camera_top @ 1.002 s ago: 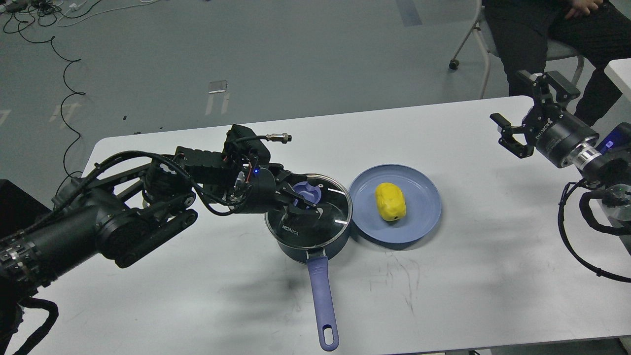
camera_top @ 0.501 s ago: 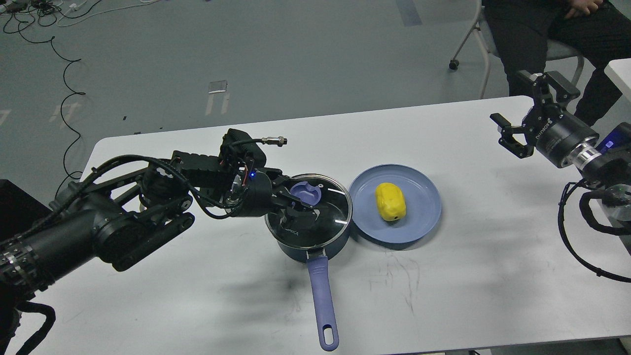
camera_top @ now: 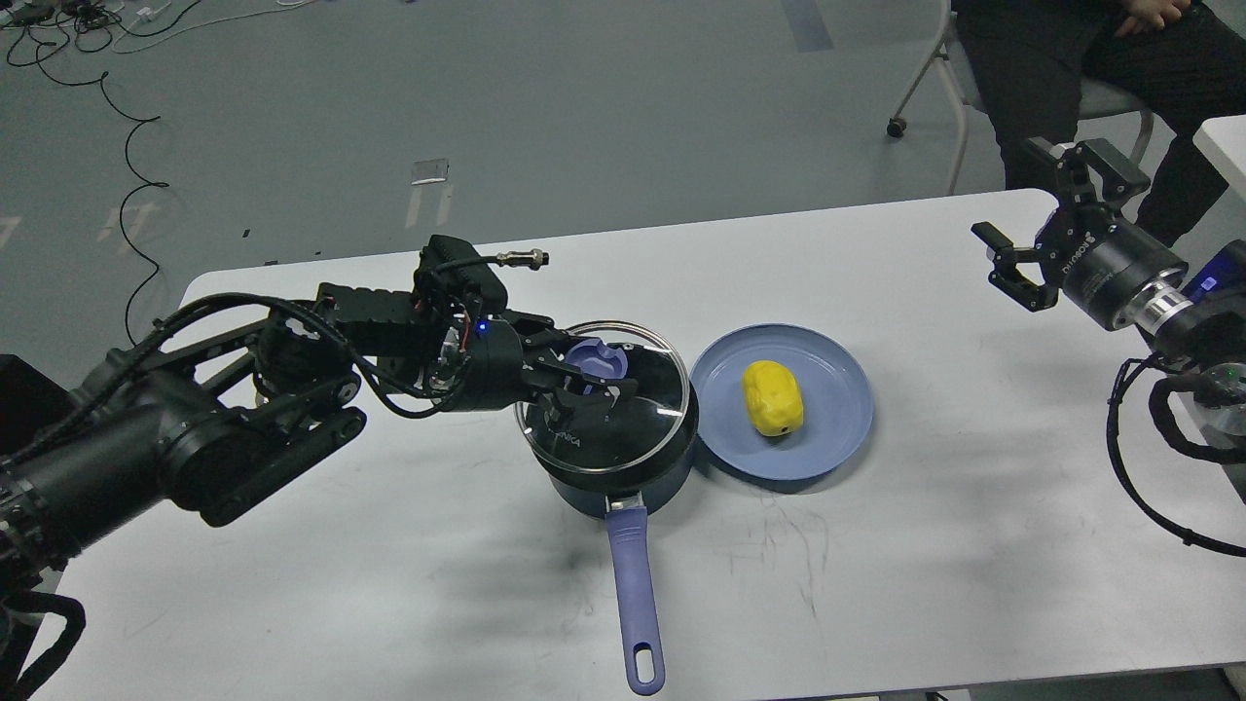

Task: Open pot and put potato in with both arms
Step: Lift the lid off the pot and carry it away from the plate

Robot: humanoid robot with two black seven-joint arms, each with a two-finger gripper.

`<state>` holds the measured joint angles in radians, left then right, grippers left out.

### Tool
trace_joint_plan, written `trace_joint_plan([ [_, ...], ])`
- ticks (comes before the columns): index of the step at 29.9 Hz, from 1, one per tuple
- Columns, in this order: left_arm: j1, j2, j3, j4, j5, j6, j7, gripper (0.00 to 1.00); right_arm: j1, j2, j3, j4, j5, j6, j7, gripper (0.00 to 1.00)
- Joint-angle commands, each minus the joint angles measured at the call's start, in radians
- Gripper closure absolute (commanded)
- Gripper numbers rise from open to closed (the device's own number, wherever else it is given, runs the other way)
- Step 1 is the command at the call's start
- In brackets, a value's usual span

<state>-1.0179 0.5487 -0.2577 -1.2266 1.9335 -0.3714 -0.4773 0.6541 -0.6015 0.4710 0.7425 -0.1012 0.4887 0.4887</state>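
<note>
A dark blue pot (camera_top: 623, 487) with a long blue handle (camera_top: 635, 594) stands mid-table. Its glass lid (camera_top: 623, 428) has a blue knob (camera_top: 596, 364). My left gripper (camera_top: 584, 375) is shut on the knob and holds the lid lifted a little above the pot rim, tilted. A yellow potato (camera_top: 774, 397) lies on a blue plate (camera_top: 827, 428) just right of the pot. My right gripper (camera_top: 1022, 263) is open and empty above the table's far right, well away from the potato.
The white table (camera_top: 925, 565) ends close behind the right gripper. A seated person (camera_top: 1071, 49) and a wheeled chair are beyond the table's back right. Cables lie on the floor at the back left.
My left gripper has closed on the lid knob and raised the lid up and slightly left off the pot. The right arm has barely moved.
</note>
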Motion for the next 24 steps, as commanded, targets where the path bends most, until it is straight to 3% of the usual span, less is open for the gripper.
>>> trace_joint_plan([
  [1, -0.03, 0.066, 0.0, -0.001, -0.047, 0.0, -0.003, 0.78, -0.001, -0.003, 0.0, 0.0, 0.001, 0.0, 0.0, 0.0],
  [9, -0.008, 0.204, 0.018, 0.002, -0.065, 0.066, -0.006, 0.77, -0.001, -0.003, 0.001, 0.0, 0.001, 0.0, 0.0, 0.0],
  [13, 0.085, 0.27, 0.023, 0.006, -0.064, 0.103, -0.011, 0.77, -0.001, -0.003, 0.001, 0.0, 0.001, 0.0, 0.0, 0.0],
  [24, 0.208, 0.295, 0.02, 0.064, -0.064, 0.163, -0.011, 0.75, -0.001, -0.007, 0.001, 0.0, 0.001, 0.0, 0.0, 0.0],
])
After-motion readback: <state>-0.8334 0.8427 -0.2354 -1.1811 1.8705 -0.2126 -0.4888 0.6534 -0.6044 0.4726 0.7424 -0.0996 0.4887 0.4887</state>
